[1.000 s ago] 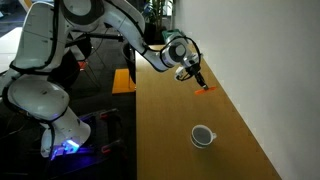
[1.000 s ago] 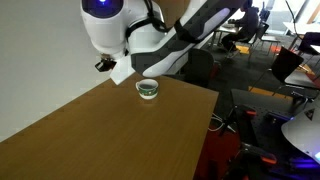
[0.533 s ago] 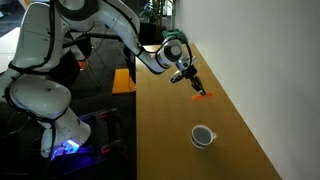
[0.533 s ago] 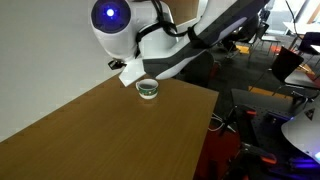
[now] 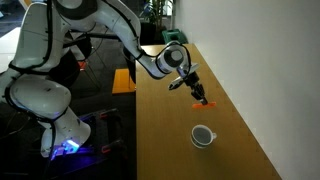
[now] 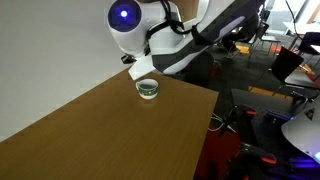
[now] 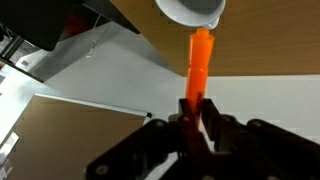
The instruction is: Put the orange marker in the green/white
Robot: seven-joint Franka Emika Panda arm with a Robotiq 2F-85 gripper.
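The orange marker (image 7: 199,65) is pinched between my gripper's (image 7: 197,108) two fingers and points away from the wrist toward the cup. In an exterior view my gripper (image 5: 196,92) holds the marker (image 5: 203,101) above the wooden table, short of the green/white cup (image 5: 203,136). The cup stands upright, white outside and dark inside. In the wrist view its white rim (image 7: 190,12) shows at the top edge, just past the marker's tip. In an exterior view the cup (image 6: 148,89) stands near the table's far edge, with the arm behind it.
The wooden table (image 5: 165,130) runs along a white wall (image 5: 260,60). The robot base (image 5: 70,141) stands beside the table, with a chair and cables on the floor. Office chairs and equipment (image 6: 280,70) stand beyond the table's end.
My gripper has carried the orange marker toward the cup. The cup has not moved.
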